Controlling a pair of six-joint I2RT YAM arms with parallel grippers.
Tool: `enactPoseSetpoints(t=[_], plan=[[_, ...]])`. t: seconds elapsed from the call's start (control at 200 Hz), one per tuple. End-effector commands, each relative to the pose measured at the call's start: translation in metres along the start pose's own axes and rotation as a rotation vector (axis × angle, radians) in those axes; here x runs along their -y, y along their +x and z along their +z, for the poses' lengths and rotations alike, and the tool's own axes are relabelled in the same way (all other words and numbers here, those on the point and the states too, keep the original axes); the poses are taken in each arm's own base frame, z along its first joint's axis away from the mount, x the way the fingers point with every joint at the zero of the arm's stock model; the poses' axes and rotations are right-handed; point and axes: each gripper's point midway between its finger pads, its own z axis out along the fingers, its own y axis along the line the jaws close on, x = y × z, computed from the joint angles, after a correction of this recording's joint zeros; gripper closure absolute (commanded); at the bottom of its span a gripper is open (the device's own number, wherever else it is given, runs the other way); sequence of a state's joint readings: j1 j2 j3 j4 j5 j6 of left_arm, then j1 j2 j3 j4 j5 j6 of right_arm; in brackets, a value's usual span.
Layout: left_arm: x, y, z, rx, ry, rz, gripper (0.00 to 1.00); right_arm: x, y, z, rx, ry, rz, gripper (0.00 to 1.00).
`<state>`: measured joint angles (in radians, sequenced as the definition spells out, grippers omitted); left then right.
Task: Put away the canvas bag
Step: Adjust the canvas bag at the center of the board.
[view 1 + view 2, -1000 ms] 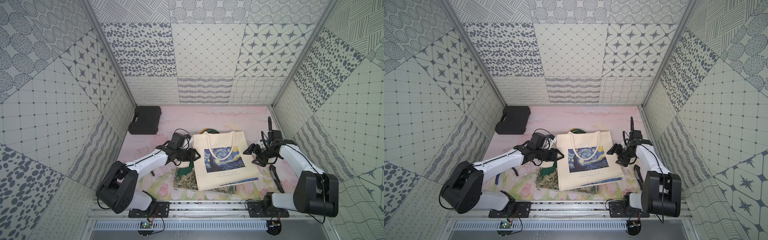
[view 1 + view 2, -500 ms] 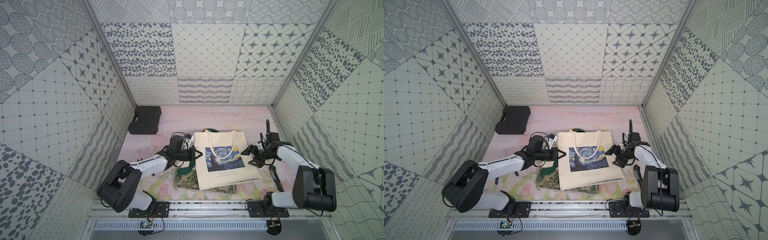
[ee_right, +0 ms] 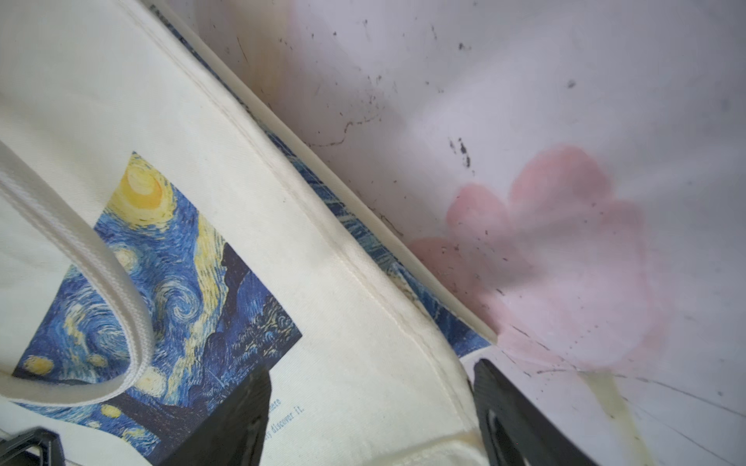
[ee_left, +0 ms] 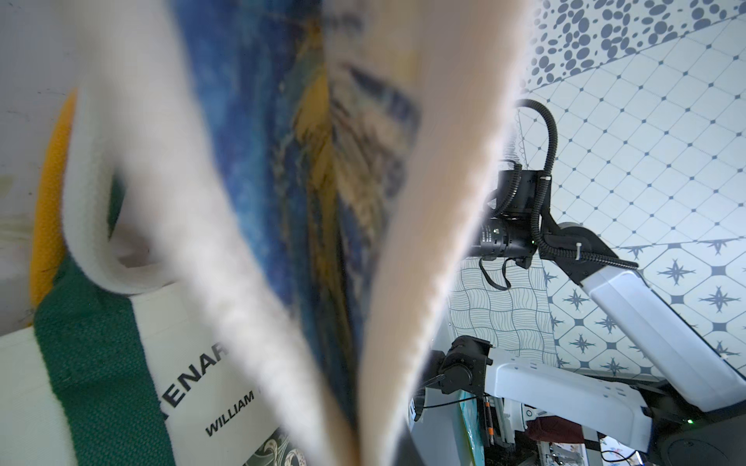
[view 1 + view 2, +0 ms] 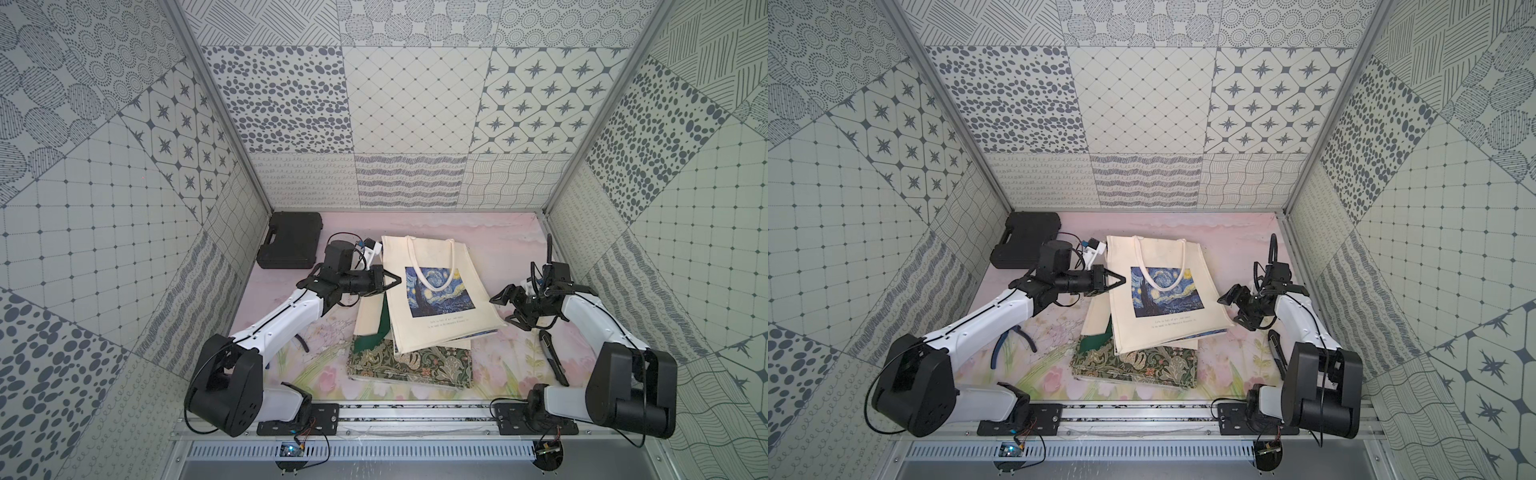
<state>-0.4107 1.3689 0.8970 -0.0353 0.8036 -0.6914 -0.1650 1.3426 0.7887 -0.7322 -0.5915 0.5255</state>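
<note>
- Pinches the left edge of the canvas bag [image 5: 440,328] with the left end effector [image 5: 395,282], tips pressed together on the cloth.
- Holds that edge raised off the pile; fills the left wrist view with blurred cream cloth and blue print, close to the lens.
- Holds the right end effector [image 5: 505,309] spread at the bag's right edge, one finger [image 3: 242,419] over the cloth and the other over bare desk [image 3: 565,121], not closed on anything.
- Shows the canvas bag mid-desk, print up, handle looped across the print, on top of a pile of other bags.
- Shows a floral bag [image 5: 419,365] under it, sticking out toward the near edge, and a green strap [image 5: 374,340] at the pile's left side.
- Shows a black case [image 5: 291,241] in the far left corner, pliers [image 5: 1000,345] near the left edge, and a black tool [image 5: 552,357] near the right edge.
</note>
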Motion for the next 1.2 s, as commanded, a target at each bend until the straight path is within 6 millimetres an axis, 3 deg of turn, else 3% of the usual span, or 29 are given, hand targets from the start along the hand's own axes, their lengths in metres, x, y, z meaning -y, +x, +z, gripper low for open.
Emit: enactPoseSetpoints(t=[0.0, 0.19, 0.41, 0.645, 0.931, 1.051, 1.196], plan=[[-0.001, 0.020, -0.006, -0.157, 0.040, -0.080, 1.00, -0.003, -0.009, 0.013, 0.003, -0.052, 0.018, 0.20], [-0.019, 0.032, 0.000, -0.199, 0.014, -0.111, 1.00, 0.002, -0.020, 0.035, -0.010, -0.078, 0.054, 0.20], [-0.052, 0.055, -0.004, -0.281, -0.148, -0.097, 1.00, 0.010, -0.034, 0.054, -0.018, -0.069, 0.074, 0.21], [-0.078, 0.066, -0.010, -0.328, -0.274, -0.081, 1.00, 0.004, -0.026, 0.069, -0.068, -0.092, 0.071, 0.21], [-0.092, 0.073, -0.008, -0.346, -0.311, -0.086, 1.00, -0.018, -0.011, 0.081, -0.123, -0.146, 0.024, 0.22], [-0.093, 0.075, -0.008, -0.344, -0.311, -0.089, 1.00, -0.023, -0.011, 0.077, -0.118, -0.163, 0.015, 0.28], [-0.093, 0.075, -0.008, -0.340, -0.312, -0.089, 1.00, -0.033, -0.009, 0.065, -0.103, -0.189, 0.000, 0.48]])
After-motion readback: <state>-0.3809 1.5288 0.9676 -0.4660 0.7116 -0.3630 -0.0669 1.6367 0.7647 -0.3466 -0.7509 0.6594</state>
